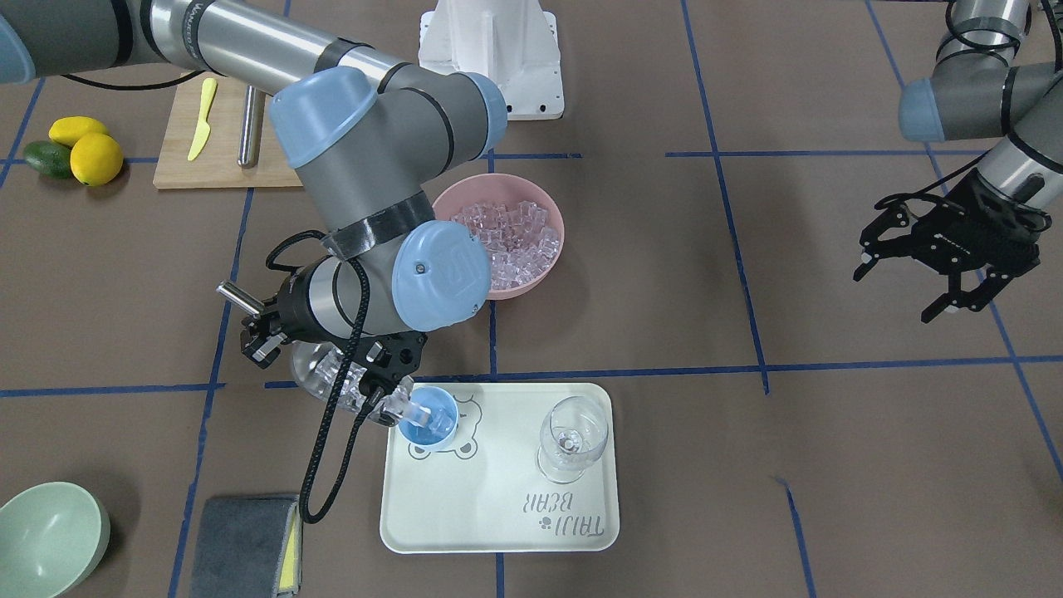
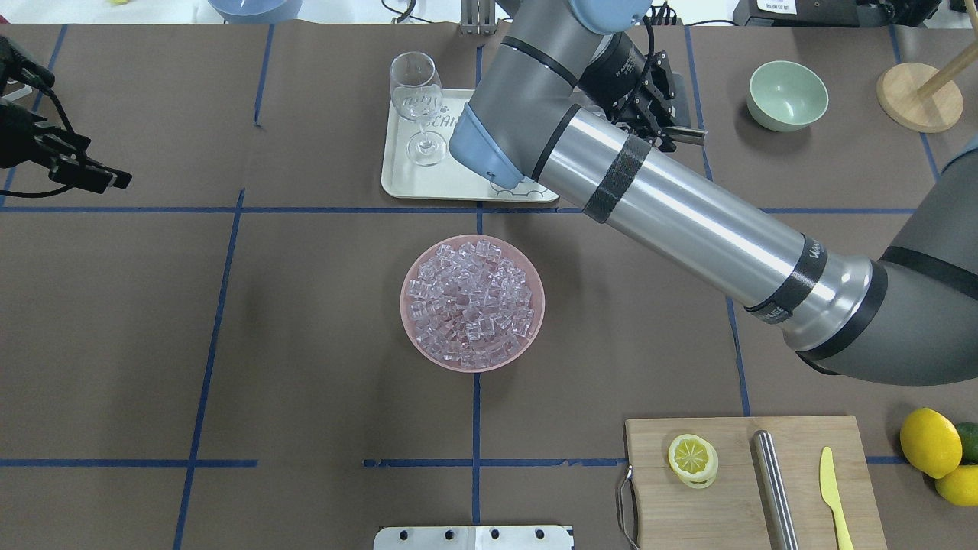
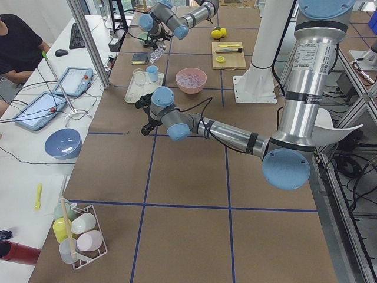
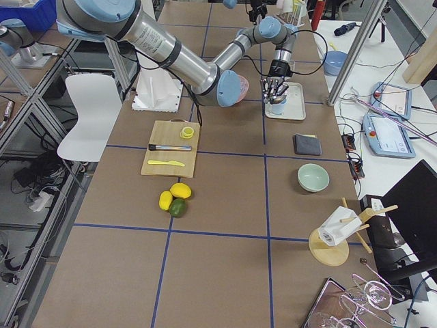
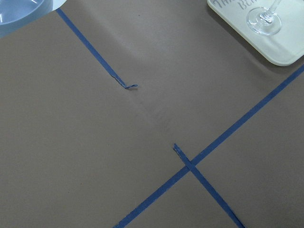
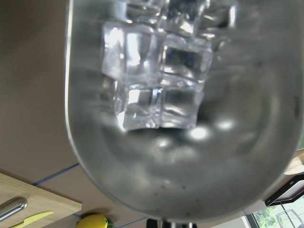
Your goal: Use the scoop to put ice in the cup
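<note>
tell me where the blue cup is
In the front-facing view the cup sits on the tray's upper-left corner, at the tilted scoop's mouth, with the stemmed glass to its view-right.

One cup (image 1: 438, 423); one scoop (image 6: 190, 180) (many cubes (image 2: 472, 302))

Front view faces the robot, steeply down from across the table (image 1: 664, 291); overhead looks forward-down from behind it — both share the pink bowl (image 1: 523, 289) and tray (image 1: 448, 507). 2 side views look along the table from either end, far back. Left wrist: near tabletop. Right wrist — very close, inside the scoop (image 6: 190, 180).
</note>
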`<state>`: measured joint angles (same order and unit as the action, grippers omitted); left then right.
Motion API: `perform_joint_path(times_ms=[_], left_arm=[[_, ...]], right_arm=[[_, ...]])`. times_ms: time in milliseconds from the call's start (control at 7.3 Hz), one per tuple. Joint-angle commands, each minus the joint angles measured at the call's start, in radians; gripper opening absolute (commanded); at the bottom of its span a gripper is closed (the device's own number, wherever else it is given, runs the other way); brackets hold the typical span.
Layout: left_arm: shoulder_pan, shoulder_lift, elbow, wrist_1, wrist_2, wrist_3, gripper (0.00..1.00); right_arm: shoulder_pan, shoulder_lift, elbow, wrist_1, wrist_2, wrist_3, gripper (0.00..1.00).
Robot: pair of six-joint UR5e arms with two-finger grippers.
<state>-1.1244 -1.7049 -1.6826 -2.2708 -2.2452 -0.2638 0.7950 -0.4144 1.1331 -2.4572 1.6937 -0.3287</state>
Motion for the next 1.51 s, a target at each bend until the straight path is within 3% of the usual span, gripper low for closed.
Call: perform_joint_path(times_ms=[0, 822, 1369], left_arm=[[-0.002, 0.023, -0.005, -0.006, -0.002, 0.0, 1.0], [-0.003, 0.024, -0.005, -0.004, -0.024, 0.0, 1.0], [-0.009, 0.022, -0.006, -0.003, -0.042, -0.002, 1.0]], right_arm=[[0.0, 0.0, -0.003, -0.003, -0.028, -0.006, 0.0], [0.0, 0.023, 0.004, -0.155, -0.187, -0.171, 0.0], [0.0, 0.034, 0.007, -0.174, -0.198, -0.217, 0.0]])
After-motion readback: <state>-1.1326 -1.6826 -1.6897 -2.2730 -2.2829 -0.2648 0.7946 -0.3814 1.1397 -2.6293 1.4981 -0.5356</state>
